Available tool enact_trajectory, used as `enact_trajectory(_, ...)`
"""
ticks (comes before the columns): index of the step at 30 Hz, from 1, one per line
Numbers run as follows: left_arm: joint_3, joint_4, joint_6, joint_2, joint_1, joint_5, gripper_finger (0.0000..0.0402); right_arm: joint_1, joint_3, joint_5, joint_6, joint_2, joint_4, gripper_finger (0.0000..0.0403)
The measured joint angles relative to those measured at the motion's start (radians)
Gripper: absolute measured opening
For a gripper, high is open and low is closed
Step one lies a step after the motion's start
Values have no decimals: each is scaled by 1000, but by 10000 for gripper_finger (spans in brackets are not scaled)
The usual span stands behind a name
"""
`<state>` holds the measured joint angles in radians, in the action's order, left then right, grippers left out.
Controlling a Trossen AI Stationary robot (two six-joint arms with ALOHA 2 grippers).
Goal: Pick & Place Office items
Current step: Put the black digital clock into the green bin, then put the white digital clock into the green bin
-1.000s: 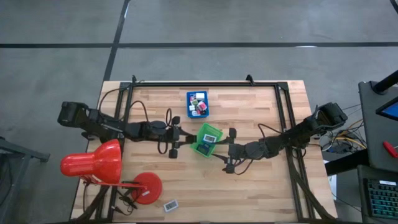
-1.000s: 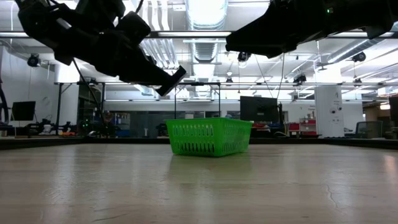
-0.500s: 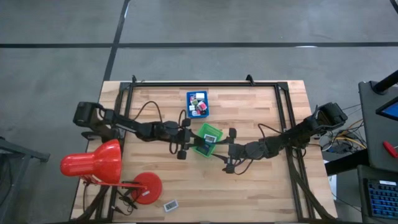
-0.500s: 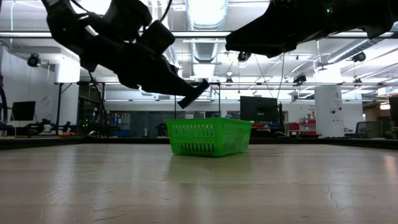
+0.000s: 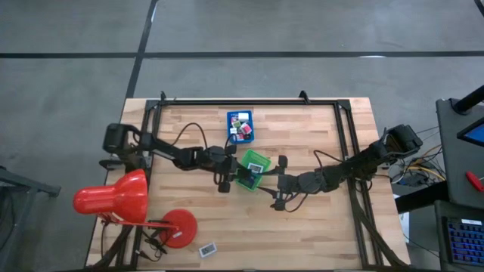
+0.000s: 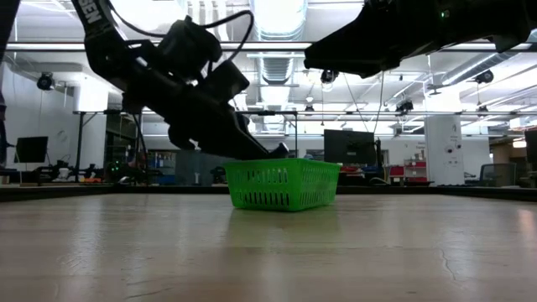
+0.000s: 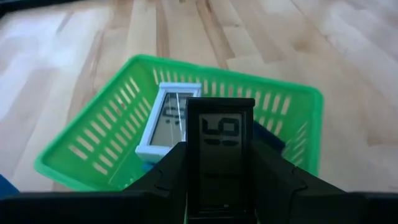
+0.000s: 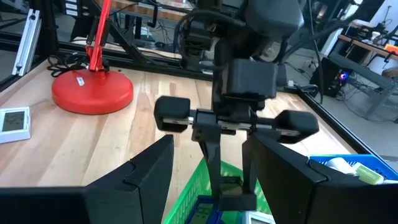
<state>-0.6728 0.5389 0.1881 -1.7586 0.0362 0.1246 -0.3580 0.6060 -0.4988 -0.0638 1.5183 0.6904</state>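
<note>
A green tray (image 5: 253, 168) stands mid-table with a white display piece (image 7: 168, 121) lying in it. My left gripper (image 5: 239, 174) hangs over the tray's left rim (image 6: 239, 168), shut on a dark flat display piece (image 7: 221, 134). My right gripper (image 5: 268, 177) stands open just right of the tray, with nothing between its fingers (image 8: 149, 174). A blue tray (image 5: 240, 127) farther back holds several small office items. My left gripper pinches the dark piece by its two long sides (image 7: 189, 168), near the end closest to the wrist, between its two fingers (image 7: 168, 177). The fingers slant down from the table's left and lie along the piece. The piece is held low at the green tray's rim, display face up.
A red desk lamp (image 5: 113, 198) with its round base (image 5: 178, 228) stands at the near left. A white display piece (image 5: 206, 248) lies by the near edge. A black frame (image 5: 249, 102) runs around the table's far part.
My left gripper has moved toward the table's right edge and down, carrying the dark piece from left of the green tray to over its left rim, and has tipped further downward.
</note>
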Motion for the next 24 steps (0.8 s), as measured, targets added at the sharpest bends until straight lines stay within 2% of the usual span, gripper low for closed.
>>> enact_trajectory(11,-14,-15,-5,-25,9,41,129,0,0,0,0,0,-2,212)
enact_trajectory(18,-15,-16,-3,8,9,41,224,0,0,0,0,0,-3,212)
enact_trajectory(24,-16,-15,3,11,9,40,234,0,0,0,0,0,-3,212)
